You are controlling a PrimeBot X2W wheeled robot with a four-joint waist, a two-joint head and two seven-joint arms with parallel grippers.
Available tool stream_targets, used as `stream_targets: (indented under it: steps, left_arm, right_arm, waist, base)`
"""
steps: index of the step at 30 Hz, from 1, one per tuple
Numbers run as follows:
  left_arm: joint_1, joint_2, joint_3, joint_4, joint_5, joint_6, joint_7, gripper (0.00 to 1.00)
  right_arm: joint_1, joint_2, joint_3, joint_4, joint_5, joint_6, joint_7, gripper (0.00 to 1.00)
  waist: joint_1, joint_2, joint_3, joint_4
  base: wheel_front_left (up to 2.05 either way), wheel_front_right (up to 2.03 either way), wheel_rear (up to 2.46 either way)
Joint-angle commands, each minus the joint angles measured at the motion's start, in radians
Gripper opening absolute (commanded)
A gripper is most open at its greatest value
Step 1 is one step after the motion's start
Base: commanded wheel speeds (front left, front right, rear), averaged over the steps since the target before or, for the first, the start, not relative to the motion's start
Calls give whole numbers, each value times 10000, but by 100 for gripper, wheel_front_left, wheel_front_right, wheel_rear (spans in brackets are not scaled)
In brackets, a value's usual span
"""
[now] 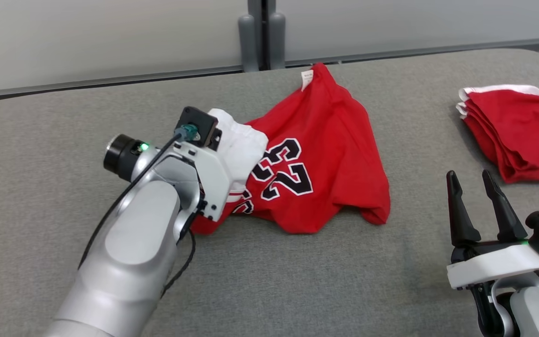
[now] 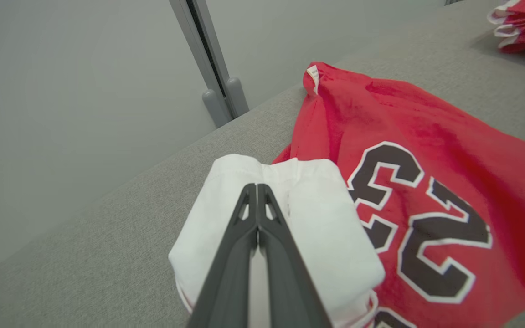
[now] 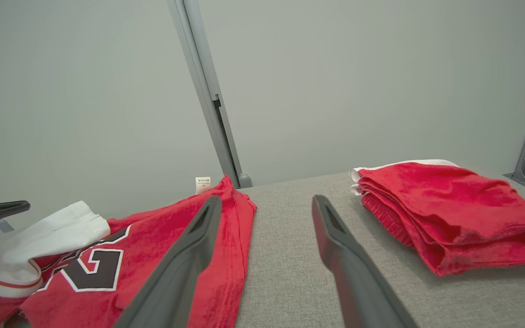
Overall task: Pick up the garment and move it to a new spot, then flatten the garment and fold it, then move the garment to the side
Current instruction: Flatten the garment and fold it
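Observation:
The garment (image 1: 316, 154) is a red jersey with a black-and-white number and a white part, lying crumpled on the grey table (image 1: 297, 281). My left gripper (image 2: 256, 186) reaches in from the left and is above the bunched white part (image 2: 317, 218). Its fingers (image 2: 280, 273) are shut, and white cloth shows in the slit between them. The right wrist view catches this gripper (image 3: 25, 206) from the side, just over the white hump (image 3: 62, 228). My right gripper (image 1: 473, 180) stands open near the table's front right, apart from the jersey (image 3: 162, 255), with nothing between its fingers.
A folded pile of red garments with white trim (image 1: 513, 131) sits at the table's right edge, also seen as the pile (image 3: 449, 205) in the right wrist view. Grey wall panels and a post (image 1: 262, 32) stand behind the table. Bare table lies in front of the jersey.

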Motion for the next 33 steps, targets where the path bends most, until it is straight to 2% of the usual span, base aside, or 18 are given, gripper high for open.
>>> stream_targets:
  steps: [1,2,4,8,15,16,17,19,20,21,26,33]
  left_arm:
    - [307,13,-115,-94,-207,-131,75,0]
    - [412,9,-177,-132,-319,-197,204,4]
    - [585,1,-326,-202,-514,-309,604,100]
    - [906,10,-589,-528,-747,-427,1420,100]
    - [1419,409,-849,-1272,-921,-487,2661,98]
    - [1497,476,-865,-1353,-932,-457,2786,72]
    - [1497,476,-865,-1353,-932,-457,2786,72]
    - [1612,608,-920,-1507,-899,-396,2989,44]
    - [1668,668,-955,-1588,-872,-382,3081,25]
    - [1724,736,-989,-1672,-832,-359,3133,0]
    - [1925,950,-1014,-2199,-780,-214,2951,0]
    - [2765,1483,-855,-3563,-936,-16,2432,0]
  right_arm:
    - [128,-104,-32,57,-24,2,-46,100]
    - [158,-134,-18,66,-13,2,-46,100]
    - [214,-160,33,104,-17,2,-46,100]
    - [243,-193,82,138,-38,2,-46,100]
    - [305,-218,105,152,10,2,-46,100]
    - [314,-215,114,162,14,2,-46,100]
    - [314,-215,114,162,14,2,-46,100]
    - [332,-223,132,180,24,2,-46,100]
    - [331,-235,135,182,28,2,-46,100]
    - [324,-247,131,184,27,2,-46,100]
    - [404,-279,13,188,15,2,-46,100]
    - [649,-329,-197,173,-48,2,-46,100]
  waist:
    - [0,0,-254,314]
    - [0,0,-307,395]
    - [0,0,-403,520]
    - [0,0,-503,608]
    - [0,0,-553,596]
    - [0,0,-574,588]
    - [0,0,-574,588]
    - [0,0,-603,575]
    - [0,0,-610,574]
    - [0,0,-619,575]
    - [0,0,-785,723]
    - [0,0,-1198,1394]
  base:
    - [0,0,0]
    - [0,0,0]
    - [0,0,0]
    - [0,0,0]
    - [0,0,0]
    - [0,0,0]
    - [0,0,0]
    - [0,0,0]
    - [0,0,0]
    - [0,0,0]
    - [0,0,0]
    - [0,0,0]
